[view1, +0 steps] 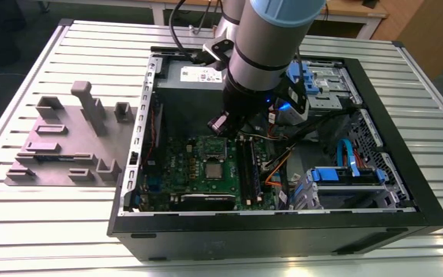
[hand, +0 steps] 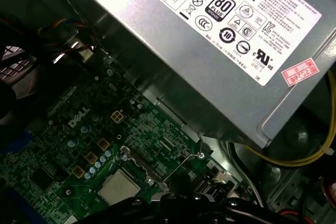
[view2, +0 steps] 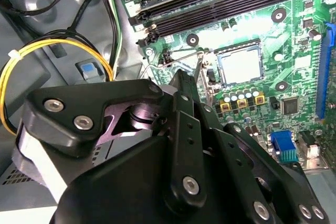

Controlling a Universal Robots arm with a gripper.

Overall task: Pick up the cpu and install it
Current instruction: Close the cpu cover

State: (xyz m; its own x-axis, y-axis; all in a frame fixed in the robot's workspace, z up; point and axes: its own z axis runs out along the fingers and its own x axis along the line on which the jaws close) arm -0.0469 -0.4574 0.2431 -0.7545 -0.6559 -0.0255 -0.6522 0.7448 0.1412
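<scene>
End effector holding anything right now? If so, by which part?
Not the cpu: it lies on the motherboard, apart from the end effector. Nor is anything else held.

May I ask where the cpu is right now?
In the exterior view the cpu sits on the green motherboard, on the exterior view's left of the memory slots.

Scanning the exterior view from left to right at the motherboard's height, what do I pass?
Grey slotted block → computer case's left wall → cpu → memory slots → blue drive bracket.
</scene>
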